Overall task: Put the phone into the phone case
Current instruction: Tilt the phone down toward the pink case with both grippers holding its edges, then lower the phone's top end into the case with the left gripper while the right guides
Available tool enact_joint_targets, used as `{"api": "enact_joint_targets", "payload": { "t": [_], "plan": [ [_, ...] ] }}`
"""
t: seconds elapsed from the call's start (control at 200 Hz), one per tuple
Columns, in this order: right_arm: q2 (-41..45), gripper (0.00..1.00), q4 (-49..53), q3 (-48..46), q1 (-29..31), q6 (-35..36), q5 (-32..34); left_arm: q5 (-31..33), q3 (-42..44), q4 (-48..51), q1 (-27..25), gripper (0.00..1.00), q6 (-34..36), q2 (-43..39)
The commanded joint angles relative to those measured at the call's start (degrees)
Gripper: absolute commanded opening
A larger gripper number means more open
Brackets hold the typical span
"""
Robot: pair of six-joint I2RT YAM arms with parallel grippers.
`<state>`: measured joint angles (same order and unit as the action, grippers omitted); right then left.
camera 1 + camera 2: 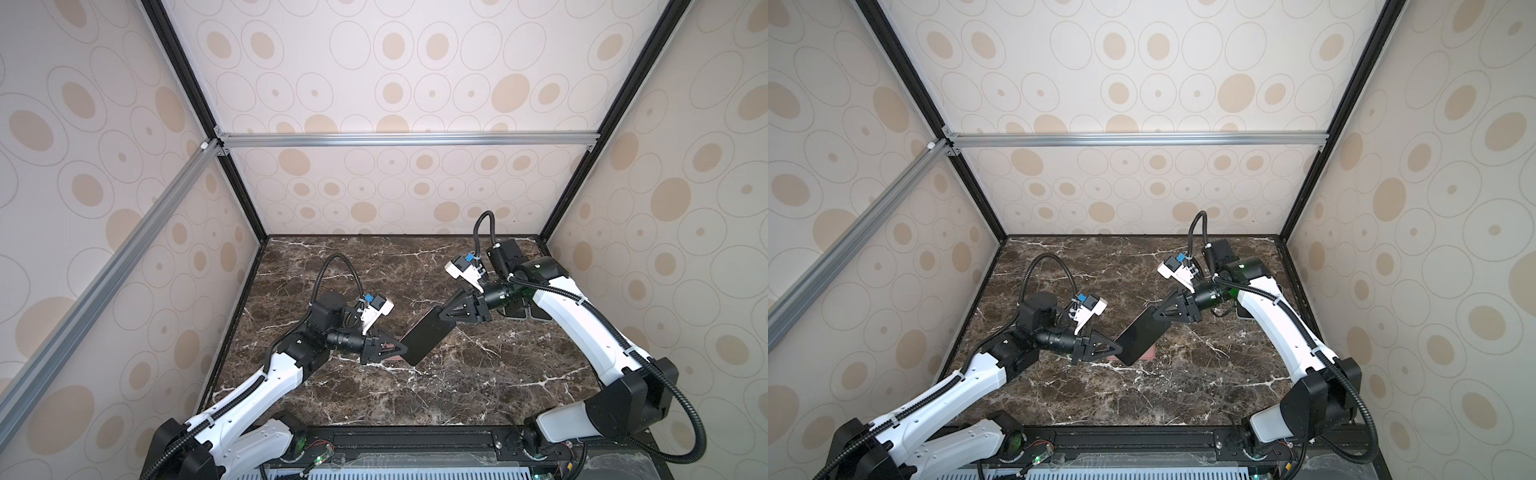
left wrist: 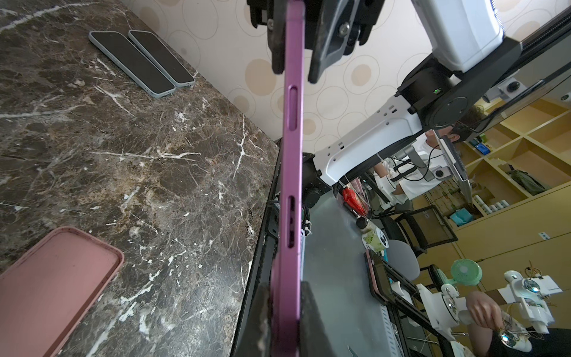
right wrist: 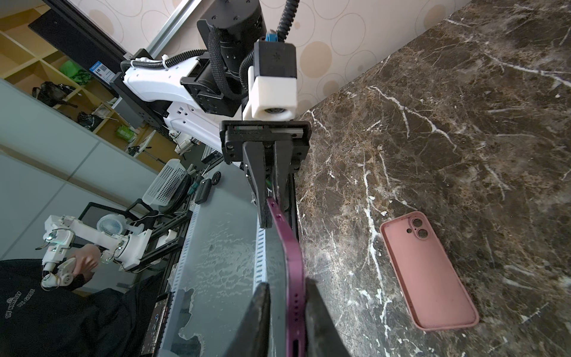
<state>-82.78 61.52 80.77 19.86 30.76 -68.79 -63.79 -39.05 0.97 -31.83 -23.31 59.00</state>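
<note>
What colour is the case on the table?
The case is dusty pink; the right wrist view shows it best.

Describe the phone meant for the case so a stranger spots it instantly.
Over the marble table, the purple phone hangs in the air, its ends between the fingers of the left gripper and the right gripper, above the pink case. The two other phones lie flat side by side on the table; only this one is lifted and purple-edged.

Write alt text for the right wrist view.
A purple phone, seen edge-on, spans between two pincers: the left pincer clamps its far end, the right pincer flanks its near end. A pink case lies empty, open side up, on the marble table.
</note>
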Motion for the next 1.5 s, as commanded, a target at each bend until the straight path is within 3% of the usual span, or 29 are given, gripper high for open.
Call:
{"api": "enact_joint_targets", "payload": {
  "t": [0.0, 0.27, 0.41, 0.485, 0.65, 1.055, 1.2, 1.496],
  "plan": [
    [-0.6, 0.17, 2.2, 0.4, 0.0, 1.8, -2.0, -0.5, -3.3, 0.6, 0.2, 0.0, 2.9, 0.2],
    [-0.5, 0.03, 0.0, -0.6, 0.0, -1.4, 0.3, 6.2, -4.0, 3.6, 0.3, 0.0, 4.5, -0.2],
    [1.4, 0.0, -8.5, -4.4, 0.0, -9.5, 2.7, 14.5, -3.5, 5.3, 0.6, 0.27, 2.8, 0.6],
    [2.6, 0.0, -13.4, -6.9, 0.0, -13.9, 3.8, 18.3, -2.3, 4.9, 0.8, 0.35, 1.0, 1.2],
    [4.3, 0.0, -20.9, -11.4, 0.0, -21.3, 8.0, 27.2, 1.2, 3.0, 1.2, 0.68, -3.0, 1.1],
    [3.0, 0.0, -31.0, -17.6, 0.0, -30.9, 14.6, 41.5, 6.5, -1.1, 2.6, 0.73, -10.1, 0.4],
    [0.6, 0.0, -37.6, -19.4, 0.0, -38.5, 18.6, 46.1, 8.1, -0.7, 2.8, 0.76, -12.6, 0.8],
    [-0.6, 0.0, -55.6, -28.4, 1.9, -55.9, 25.8, 45.3, 10.7, -3.2, 2.9, 0.68, -14.8, 3.8]
  ]
}}
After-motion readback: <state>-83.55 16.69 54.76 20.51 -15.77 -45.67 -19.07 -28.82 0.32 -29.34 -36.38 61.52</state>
